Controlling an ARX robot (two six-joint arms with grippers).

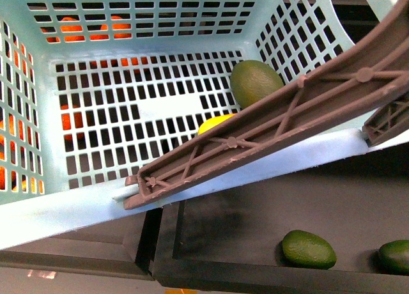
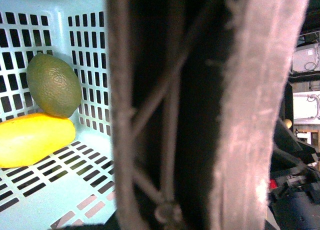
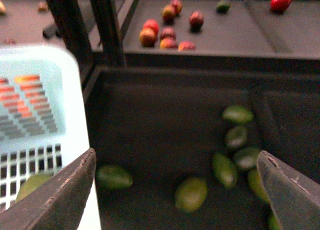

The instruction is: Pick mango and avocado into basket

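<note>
Right-centre of front frame: avocado [image 1: 255, 82] and mango [image 1: 214, 123] touching inside basket [image 1: 57, 211], under slanting handle [image 1: 281, 115]. My right claw [image 3: 176, 154] spread, empty, over spare avocados [image 3: 191, 194]; left claw unseen, state unknown. Risk: snagged handle tips basket, spilling fruit.

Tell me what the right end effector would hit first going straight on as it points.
Likely the dark bin floor, near the green fruit; depth is unclear.

A black tray [image 3: 165, 120] carries several loose green fruits [image 3: 191, 194]; the tray beyond [image 3: 220, 30] holds red fruits [image 3: 148, 36].
</note>
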